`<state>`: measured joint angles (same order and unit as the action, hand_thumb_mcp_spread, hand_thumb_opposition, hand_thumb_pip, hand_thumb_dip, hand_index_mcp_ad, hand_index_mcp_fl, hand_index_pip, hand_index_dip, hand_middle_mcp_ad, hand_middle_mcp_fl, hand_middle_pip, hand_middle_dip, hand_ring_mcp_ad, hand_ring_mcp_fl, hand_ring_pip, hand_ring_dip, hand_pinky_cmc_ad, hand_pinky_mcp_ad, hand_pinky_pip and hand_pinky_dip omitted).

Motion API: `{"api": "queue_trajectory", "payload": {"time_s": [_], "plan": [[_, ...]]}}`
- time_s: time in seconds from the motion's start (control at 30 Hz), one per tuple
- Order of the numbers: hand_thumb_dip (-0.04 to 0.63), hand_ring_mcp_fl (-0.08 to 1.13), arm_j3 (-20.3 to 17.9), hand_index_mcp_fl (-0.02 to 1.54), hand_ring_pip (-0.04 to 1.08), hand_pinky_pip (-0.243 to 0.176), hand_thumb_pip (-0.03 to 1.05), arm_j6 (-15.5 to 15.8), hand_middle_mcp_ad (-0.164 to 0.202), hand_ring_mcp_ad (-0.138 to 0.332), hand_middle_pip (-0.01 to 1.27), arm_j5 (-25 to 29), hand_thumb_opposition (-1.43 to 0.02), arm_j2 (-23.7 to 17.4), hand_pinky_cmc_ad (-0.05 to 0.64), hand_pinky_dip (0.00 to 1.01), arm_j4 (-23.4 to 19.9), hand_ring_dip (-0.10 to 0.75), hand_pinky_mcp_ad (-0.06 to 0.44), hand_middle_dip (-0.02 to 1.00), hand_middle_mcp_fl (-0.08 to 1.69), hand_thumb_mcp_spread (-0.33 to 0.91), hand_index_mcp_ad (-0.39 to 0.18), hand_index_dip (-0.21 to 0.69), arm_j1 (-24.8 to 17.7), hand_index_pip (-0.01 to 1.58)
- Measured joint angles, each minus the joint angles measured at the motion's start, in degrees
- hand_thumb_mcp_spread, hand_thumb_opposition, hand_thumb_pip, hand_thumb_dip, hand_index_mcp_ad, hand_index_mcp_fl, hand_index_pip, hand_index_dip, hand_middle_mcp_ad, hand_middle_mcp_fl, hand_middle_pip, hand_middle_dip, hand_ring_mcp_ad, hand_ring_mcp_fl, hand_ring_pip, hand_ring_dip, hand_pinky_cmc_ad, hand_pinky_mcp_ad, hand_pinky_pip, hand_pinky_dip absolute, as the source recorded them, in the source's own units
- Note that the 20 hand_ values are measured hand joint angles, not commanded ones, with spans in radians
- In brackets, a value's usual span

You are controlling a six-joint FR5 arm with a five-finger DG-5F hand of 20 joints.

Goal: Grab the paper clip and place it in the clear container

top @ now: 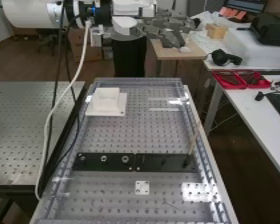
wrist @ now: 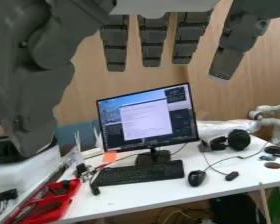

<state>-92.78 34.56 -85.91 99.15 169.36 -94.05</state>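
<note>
High view: a low, slow pinch is advised for what may be the paper clip [top: 169, 204], lying on the board [top: 111, 135] near one small white plate [top: 142, 187], with two black plates [top: 101, 161] and one hand [top: 167, 30] counted beyond; wrist view: fingers [wrist: 152, 42] straight, spread apart, nothing held.

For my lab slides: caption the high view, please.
Open robot hand, seen past the far end of a perforated bench bearing a white block and a black strip.
</note>
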Motion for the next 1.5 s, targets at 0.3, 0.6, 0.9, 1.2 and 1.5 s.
{"api": "queue_trajectory", "payload": {"time_s": [0.3,0.6,0.9,1.2,1.5], "plan": [[0.152,0.00,-0.1,0.17,0.14,-0.105,0.47,-0.3,0.058,0.117,0.15,-0.7,-0.74,0.1,0.347,0.57,-0.4,0.065,0.297,0.21,0.01,0.27,-0.113,0.110,0.3,0.11],[0.152,0.00,0.3,0.18,0.14,-0.105,0.45,0.4,0.059,0.119,0.16,-1.4,-0.75,0.1,0.347,0.57,0.1,0.073,0.293,0.21,0.01,0.27,-0.113,0.110,0.8,0.11],[0.148,0.00,0.7,0.16,0.14,-0.105,0.45,1.4,0.059,0.117,0.16,-1.8,-0.75,-0.3,0.347,0.57,1.2,0.073,0.293,0.21,0.01,0.27,-0.113,0.110,1.2,0.11],[0.148,0.00,0.4,0.16,0.14,-0.105,0.46,0.9,0.059,0.120,0.15,-1.7,-0.75,-0.4,0.347,0.57,1.2,0.073,0.297,0.21,0.01,0.27,-0.110,0.110,1.4,0.11],[0.150,0.00,-0.2,0.16,0.14,-0.105,0.46,0.1,0.059,0.120,0.16,-1.9,-0.75,-0.4,0.347,0.57,0.3,0.073,0.297,0.21,0.01,0.27,-0.110,0.110,1.6,0.11]]}}
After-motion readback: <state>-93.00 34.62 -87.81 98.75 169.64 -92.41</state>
